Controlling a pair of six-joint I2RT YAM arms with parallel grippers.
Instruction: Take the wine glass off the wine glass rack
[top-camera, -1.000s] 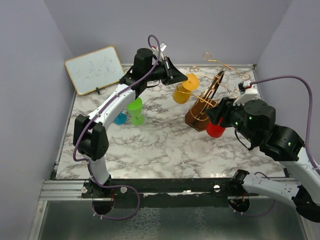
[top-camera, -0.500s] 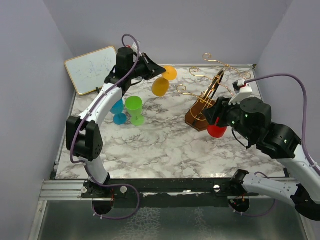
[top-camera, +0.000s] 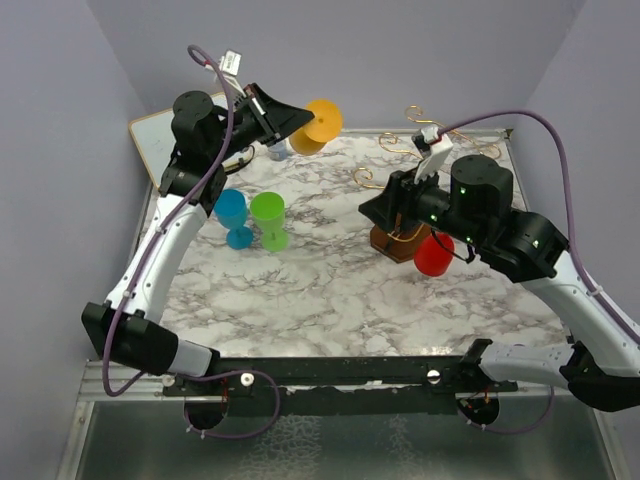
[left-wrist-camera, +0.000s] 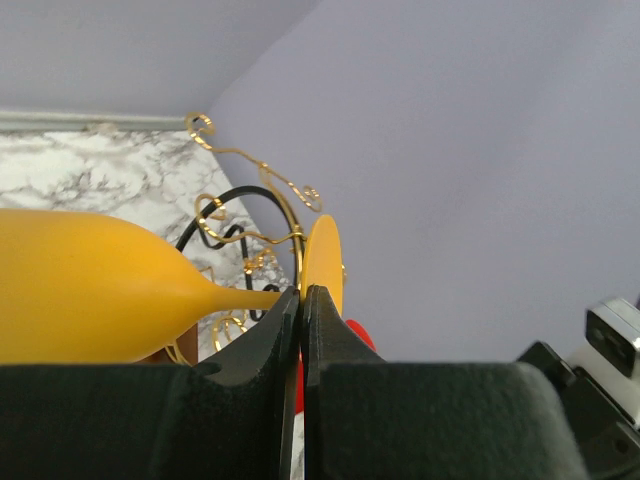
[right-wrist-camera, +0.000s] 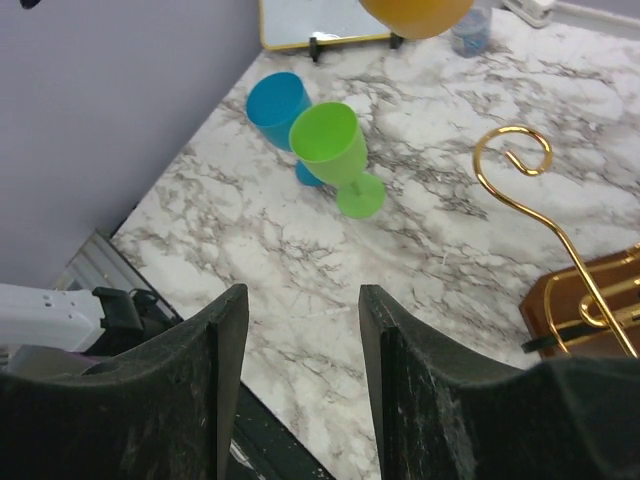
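My left gripper (top-camera: 298, 122) is shut on the stem of an orange wine glass (top-camera: 320, 122), held high over the back left of the table, away from the rack. In the left wrist view the fingertips (left-wrist-camera: 301, 295) pinch the stem between the bowl (left-wrist-camera: 90, 290) and the foot. The wine glass rack (top-camera: 395, 240), gold wire on a brown base, stands at the right, partly hidden by my right arm. A red glass (top-camera: 433, 255) hangs upside down from the rack. My right gripper (top-camera: 372, 208) hangs open and empty left of the rack (right-wrist-camera: 515, 165), above the marble.
A green glass (top-camera: 268, 220) and a blue glass (top-camera: 232, 215) stand together at the left of the table. A whiteboard (top-camera: 150, 135) leans at the back left corner behind my left arm. A small clear cup (top-camera: 278, 150) stands near the back wall.
My left arm has lifted the orange glass up and to the left, away from the rack. My right arm has swung left and up over the rack, its gripper still open.
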